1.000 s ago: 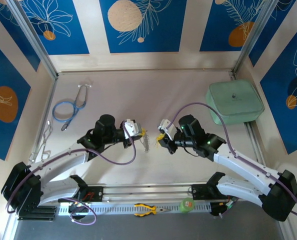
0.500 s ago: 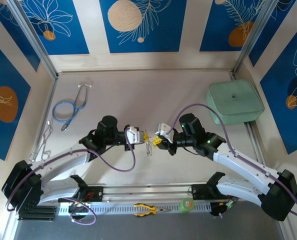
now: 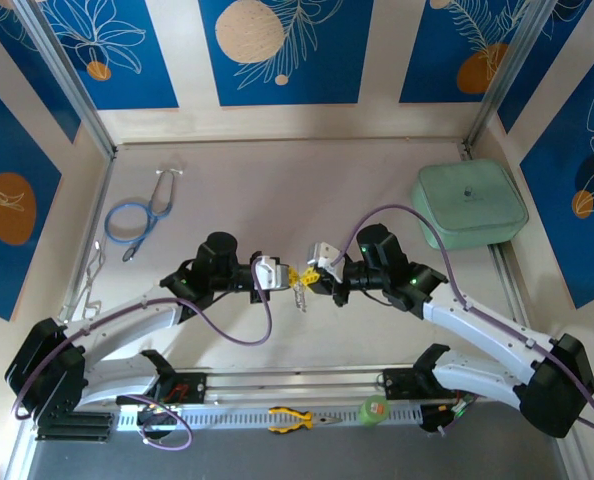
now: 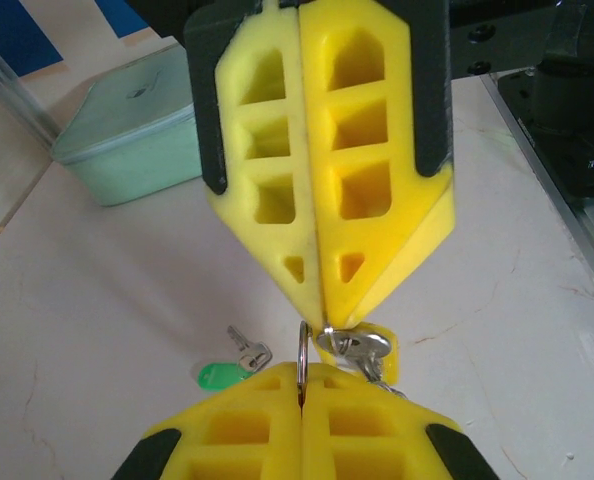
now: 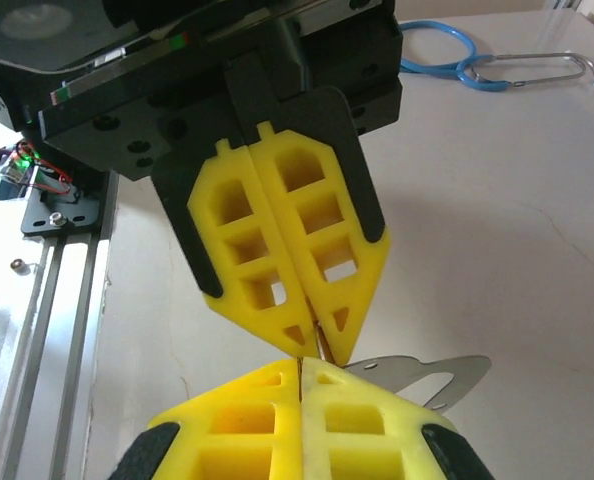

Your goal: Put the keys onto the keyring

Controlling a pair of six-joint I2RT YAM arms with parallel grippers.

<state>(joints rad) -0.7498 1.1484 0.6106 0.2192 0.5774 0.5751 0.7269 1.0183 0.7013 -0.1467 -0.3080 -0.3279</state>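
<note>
The one container you had on the table (image 3: 277,180) was the mint-green box (image 3: 470,203) at the right of the overhead frame. Its lid was on, so its contents were hidden from you.

At centre frame your two grippers met tip to tip above the surface. Your left gripper (image 3: 285,272) had its yellow fingers pressed together on the keyring (image 3: 299,293), which hung just below the tips. In the left wrist view, one of its silver rings (image 4: 303,350) stood upright out of that pinch. Your right gripper (image 3: 310,277) was likewise clamped, on a silver key (image 4: 349,342) that lay right against that ring. Whether the key had passed through the ring was not clear. The green-headed key (image 4: 220,375) lay flat on the table lower left of the ring in that view, apart from both grippers.

The tabletop was pale and matte, with faint hairline cracks. A blue-tubed stethoscope (image 3: 137,215) lay at the left of the overhead frame, with silver wire clips (image 3: 87,285) below it by the left edge. Yellow-handled pliers (image 3: 292,418) and a green tape roll (image 3: 375,408) sat at the bottom, between the arms' bases. Around you stood cream walls with blue panels (image 3: 282,45) painted with white leaves and pale and orange discs.
</note>
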